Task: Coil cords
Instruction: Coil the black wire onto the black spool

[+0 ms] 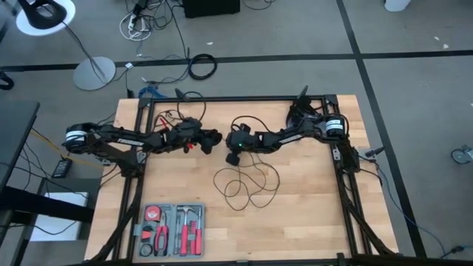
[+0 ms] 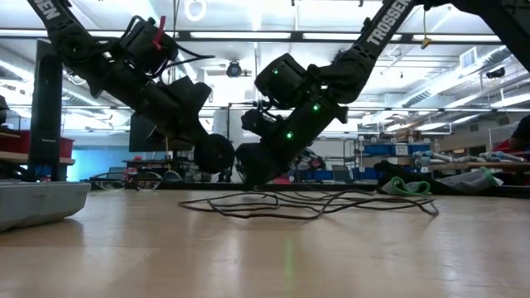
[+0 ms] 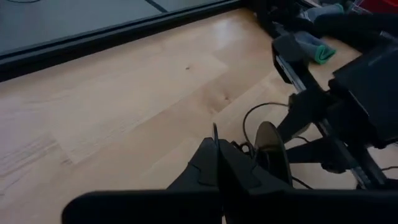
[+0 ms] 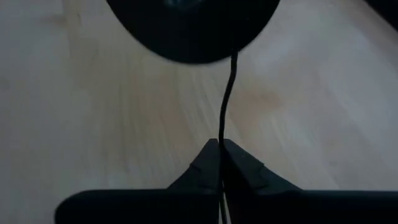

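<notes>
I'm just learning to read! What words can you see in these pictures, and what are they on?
"TROSSEN" in white letters on the right arm, seen from the low view.
White letters on the left arm in the low view: cut off, cannot be read whole.
White letters on the left arm in the high view: too small to read.
The tool tray: nothing readable.
Wrist views: no words.

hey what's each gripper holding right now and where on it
The right gripper is shut on the cord, just short of its puck. The left gripper is shut beside the puck; whether it pinches anything cannot be told.
</notes>
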`<state>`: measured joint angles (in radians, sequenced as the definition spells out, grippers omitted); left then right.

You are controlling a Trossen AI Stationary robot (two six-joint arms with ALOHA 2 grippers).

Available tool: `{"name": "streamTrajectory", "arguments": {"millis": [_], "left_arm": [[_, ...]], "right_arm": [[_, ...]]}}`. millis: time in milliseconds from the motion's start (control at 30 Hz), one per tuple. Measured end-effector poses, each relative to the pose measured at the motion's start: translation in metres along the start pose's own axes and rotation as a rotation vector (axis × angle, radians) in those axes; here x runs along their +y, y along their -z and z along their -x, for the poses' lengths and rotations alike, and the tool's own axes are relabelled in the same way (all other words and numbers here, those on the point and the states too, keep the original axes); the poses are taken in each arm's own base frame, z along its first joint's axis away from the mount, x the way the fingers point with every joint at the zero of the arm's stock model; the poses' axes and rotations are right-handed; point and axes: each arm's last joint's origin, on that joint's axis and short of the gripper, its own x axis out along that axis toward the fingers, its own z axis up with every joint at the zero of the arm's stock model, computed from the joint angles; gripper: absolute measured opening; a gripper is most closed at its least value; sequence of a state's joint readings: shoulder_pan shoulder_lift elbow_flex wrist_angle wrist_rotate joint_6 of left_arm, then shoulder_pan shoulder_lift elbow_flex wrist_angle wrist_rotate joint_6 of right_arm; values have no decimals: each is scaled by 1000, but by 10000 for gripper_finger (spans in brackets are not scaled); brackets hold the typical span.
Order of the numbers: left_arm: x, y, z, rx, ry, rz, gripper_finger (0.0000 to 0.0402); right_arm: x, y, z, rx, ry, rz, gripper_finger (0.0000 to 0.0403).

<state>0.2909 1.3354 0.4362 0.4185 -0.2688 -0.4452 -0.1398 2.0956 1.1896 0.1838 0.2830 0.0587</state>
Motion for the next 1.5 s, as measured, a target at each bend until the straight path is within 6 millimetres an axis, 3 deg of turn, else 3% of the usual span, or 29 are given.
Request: {"name": "streamTrajectory", "arguments": {"millis": [533, 700, 933, 1167, 1300, 1500], "left_arm": [[14, -22, 9, -85, -4, 5, 0], [14, -24, 8, -106, 3, 18, 0], [13, -27, 8, -141, 22, 52, 0], [11, -26, 8, -119, 58, 51, 0], [12, -23, 7, -91, 61, 47, 0], [13, -21, 7, -59, 47, 42, 0]], "right_arm": [[0, 6, 3, 88, -21, -107, 10], [8, 0, 2, 24, -158, -144, 3], [21, -38, 9, -88, -218, -50, 2], [10, -61, -5, -99, -277, -15, 1], [6, -82, 0, -159, -275, 19, 1], [-3, -92, 4, -128, -263, 53, 0]]}}
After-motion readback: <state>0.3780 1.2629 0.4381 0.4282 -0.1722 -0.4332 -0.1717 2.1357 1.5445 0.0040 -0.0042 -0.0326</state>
